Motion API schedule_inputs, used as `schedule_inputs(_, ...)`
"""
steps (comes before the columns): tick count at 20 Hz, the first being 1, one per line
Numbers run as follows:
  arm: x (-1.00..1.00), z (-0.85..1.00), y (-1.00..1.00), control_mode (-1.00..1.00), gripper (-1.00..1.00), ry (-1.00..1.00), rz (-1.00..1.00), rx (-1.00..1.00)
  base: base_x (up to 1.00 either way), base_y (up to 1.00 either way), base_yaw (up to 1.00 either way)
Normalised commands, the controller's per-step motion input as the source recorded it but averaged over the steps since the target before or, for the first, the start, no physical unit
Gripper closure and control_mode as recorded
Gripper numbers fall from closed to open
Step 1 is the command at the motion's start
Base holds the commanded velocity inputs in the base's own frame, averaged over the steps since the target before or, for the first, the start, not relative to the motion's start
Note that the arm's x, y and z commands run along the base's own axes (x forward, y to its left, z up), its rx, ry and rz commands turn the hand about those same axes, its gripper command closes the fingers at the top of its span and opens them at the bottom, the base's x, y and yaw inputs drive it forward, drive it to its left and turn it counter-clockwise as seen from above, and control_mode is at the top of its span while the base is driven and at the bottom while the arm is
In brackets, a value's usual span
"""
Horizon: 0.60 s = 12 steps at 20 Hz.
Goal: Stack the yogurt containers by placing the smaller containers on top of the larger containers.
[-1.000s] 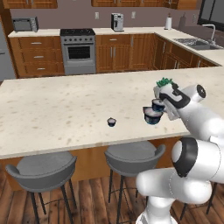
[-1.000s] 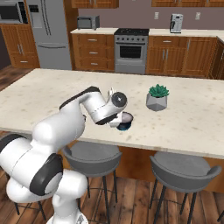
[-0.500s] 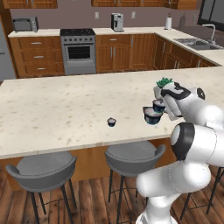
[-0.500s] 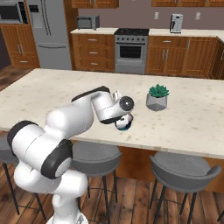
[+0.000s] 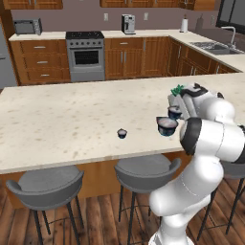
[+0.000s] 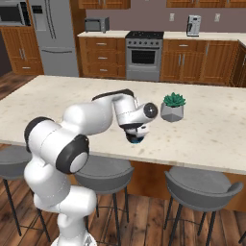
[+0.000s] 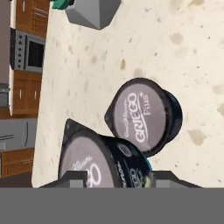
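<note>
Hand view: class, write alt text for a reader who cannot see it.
A dark yogurt cup sits between the gripper fingertips, upright beside a second cup whose lid reads GRIEGO, on a speckled counter. A grey plant pot stands beyond.

Wide bare stretch of the island counter [image 5: 72, 115] left of the tiny yogurt cup [image 5: 122, 133], two larger yogurt cups [image 7: 146, 114] crowded side by side at its right end, potted plant [image 6: 172, 106] just behind them, blocking passage there.

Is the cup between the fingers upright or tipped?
Upright: in the hand view the held cup sits level beside the other cup, between the fingers.
</note>
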Motion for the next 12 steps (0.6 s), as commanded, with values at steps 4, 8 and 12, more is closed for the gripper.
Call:
schedule_inputs(4,0.0,-0.09,-0.01,-1.0,1.0,0.0,0.08,0.0,0.0,0.0,0.0)
schedule_inputs(8,0.0,-0.06,0.0,-1.0,1.0,0.0,0.07,0.0,0.0,0.0,0.0)
schedule_inputs(12,0.07,-0.14,0.0,-1.0,1.0,0.0,0.04,0.0,0.0,0.0,0.0)
